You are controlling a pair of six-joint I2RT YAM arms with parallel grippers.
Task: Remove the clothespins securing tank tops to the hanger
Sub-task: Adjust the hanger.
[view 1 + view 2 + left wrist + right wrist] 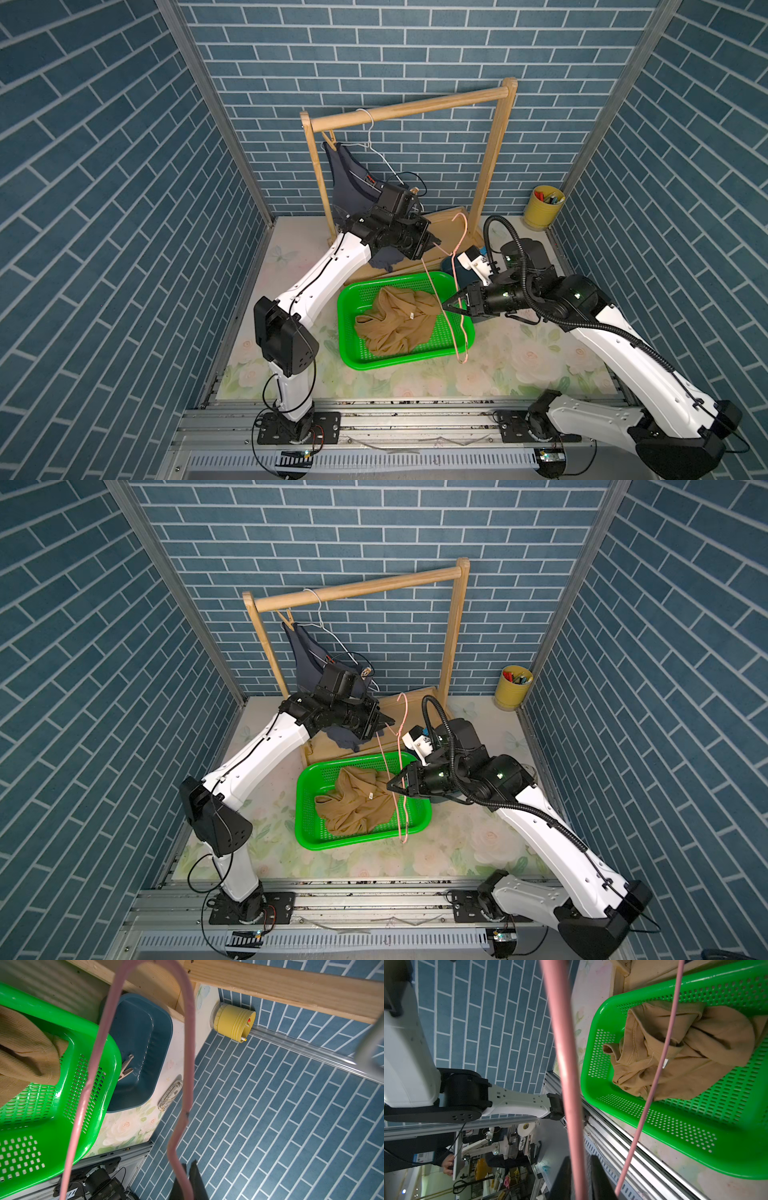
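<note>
loosely crumpled ribbed tan top [395,328], perforated basket [344,328]

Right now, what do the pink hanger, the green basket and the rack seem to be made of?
Pink hanger: looks like thin wire with a smooth pink coating, probably plastic over metal, since it bends in tight curves. Green basket: glossy moulded plastic, with shiny highlights and perforated walls. Rack: pale wood that looks unfinished, matt, with visible grain.
</note>
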